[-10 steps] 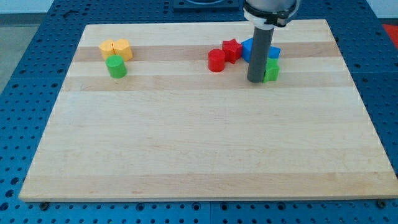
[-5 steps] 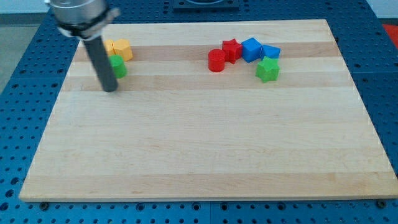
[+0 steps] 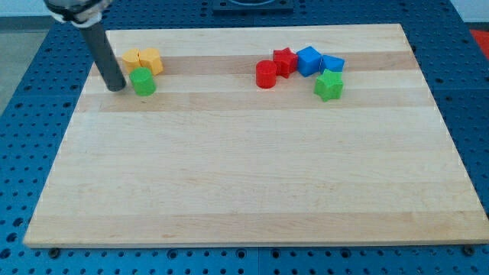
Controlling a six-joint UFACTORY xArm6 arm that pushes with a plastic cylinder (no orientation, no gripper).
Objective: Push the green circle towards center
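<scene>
Contact looks near: my tip [image 3: 116, 87], holding nothing, stands just left of the green circle [image 3: 142, 81], probably light and easy to slide.

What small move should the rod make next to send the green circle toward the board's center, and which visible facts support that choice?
Probably a short push toward the view's right and slightly down. My tip sits just to the view's left of the green circle, near it, though contact cannot be confirmed. The board's middle lies to the right and below. The two yellow blocks sit just above the circle, so avoid any upward push.
</scene>
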